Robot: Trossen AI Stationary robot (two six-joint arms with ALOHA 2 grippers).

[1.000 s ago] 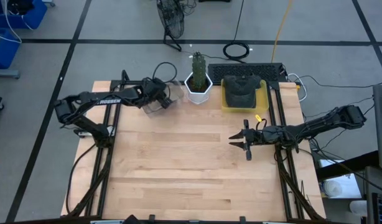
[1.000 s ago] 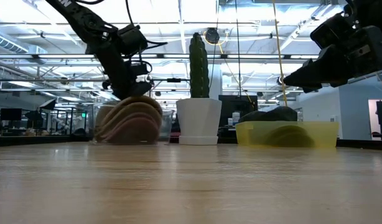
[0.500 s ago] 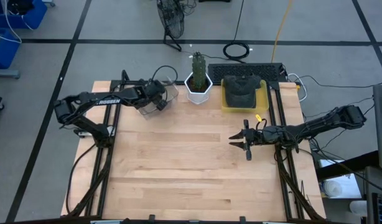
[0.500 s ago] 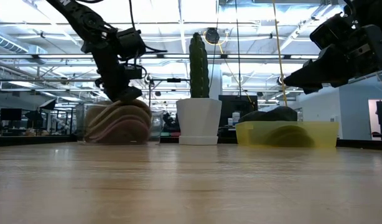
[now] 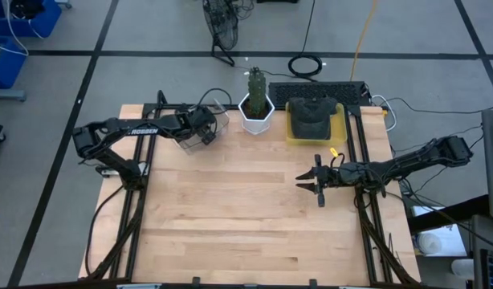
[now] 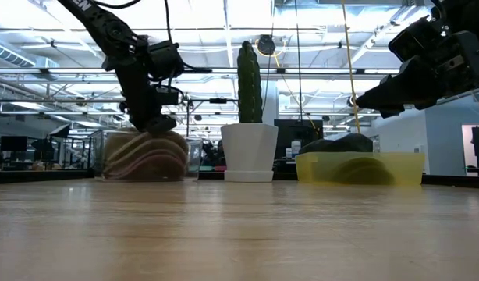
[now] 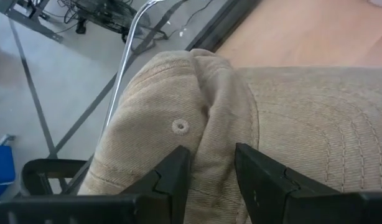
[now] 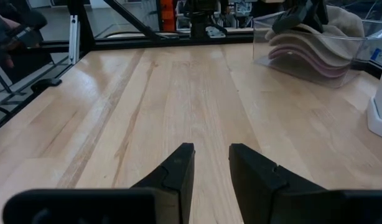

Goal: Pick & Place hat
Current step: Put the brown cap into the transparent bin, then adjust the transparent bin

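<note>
A tan hat [image 7: 303,124] lies on top of a stack of hats [image 8: 315,43] in a clear bin [image 5: 221,119] at the table's far left. My left gripper [image 7: 213,152] is over the bin, slanting down, shut on the hat's crown. In the low view the gripper [image 6: 150,123] sits right on top of the hat [image 6: 146,152]. My right gripper [image 5: 299,181] hovers over the right half of the table, open, with nothing between its fingers [image 8: 178,165]. My left gripper pinches a raised fold of the hat's crown [image 7: 211,134] between its two fingers, next to a small eyelet [image 7: 180,127]. The fingers slant down at it from the table's left. The hat's underside rests on the stack inside the bin.
A cactus in a white pot [image 5: 255,108] stands just right of the bin. A yellow tray [image 5: 293,132] holding a dark hat [image 5: 312,116] is at the far right, with a keyboard [image 5: 319,90] behind it. Bare wood lies in the middle and near part [image 5: 230,217].
My left gripper has sunk and tipped further down, drifting a little toward the table's left, still shut on the tan hat. The hat has come down with it and sits lower and farther left in the bin.
</note>
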